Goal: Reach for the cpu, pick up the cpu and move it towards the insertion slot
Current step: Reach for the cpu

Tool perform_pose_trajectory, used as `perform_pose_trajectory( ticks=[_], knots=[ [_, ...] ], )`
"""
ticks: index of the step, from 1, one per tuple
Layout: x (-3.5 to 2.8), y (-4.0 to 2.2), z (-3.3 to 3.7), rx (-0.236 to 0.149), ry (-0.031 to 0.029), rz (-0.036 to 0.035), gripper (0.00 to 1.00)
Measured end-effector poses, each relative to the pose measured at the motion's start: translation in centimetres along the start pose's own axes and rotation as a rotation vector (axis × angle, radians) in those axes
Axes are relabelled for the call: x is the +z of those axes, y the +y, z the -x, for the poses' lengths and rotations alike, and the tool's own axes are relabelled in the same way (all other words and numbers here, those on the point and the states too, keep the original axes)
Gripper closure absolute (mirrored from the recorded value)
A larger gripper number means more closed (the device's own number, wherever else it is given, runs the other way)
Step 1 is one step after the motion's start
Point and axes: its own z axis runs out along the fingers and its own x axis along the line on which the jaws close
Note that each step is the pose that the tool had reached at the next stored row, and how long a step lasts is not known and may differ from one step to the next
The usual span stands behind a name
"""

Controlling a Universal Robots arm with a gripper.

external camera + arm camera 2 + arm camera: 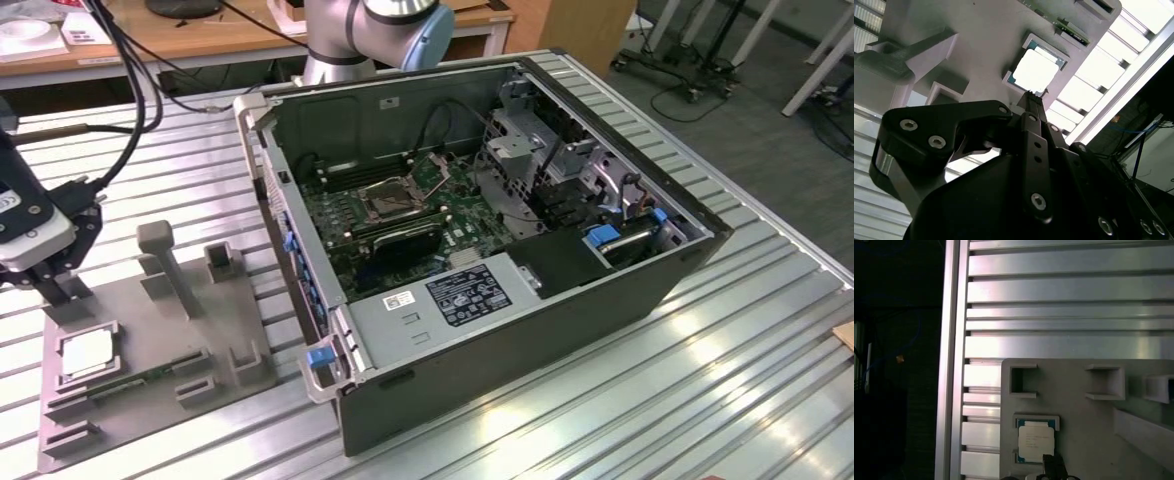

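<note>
Exterior view is showing the pincer (60, 288) hovering near the cpu (87, 352), which is lying in the grey fixture (147, 335) at lower left. The pincer is holding nothing, and I cannot tell its opening. Descending off-centre is risking wedging the chip against the recess wall.

1. The fixture (154, 335) is seen lying on the bench (721, 370), at the exterior view's left.
2. The cpu (86, 352) is seated in the fixture.
3. The tool (56, 288) is placed over the fixture, just beside the cpu.
4. The case (561, 335) is set to the fixture's right in the exterior view.
5. The insertion slot (391, 200) is found on the board (461, 215) inside the case, well apart from the cpu.
</note>
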Motion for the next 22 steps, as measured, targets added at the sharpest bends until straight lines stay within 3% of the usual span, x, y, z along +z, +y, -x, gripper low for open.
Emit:
perform_pose_trajectory(
  ticks=[22],
  knots=[
    [1.17, -0.10, -0.10, 0.000, 0.0001, 0.0000, 0.89]
  ],
)
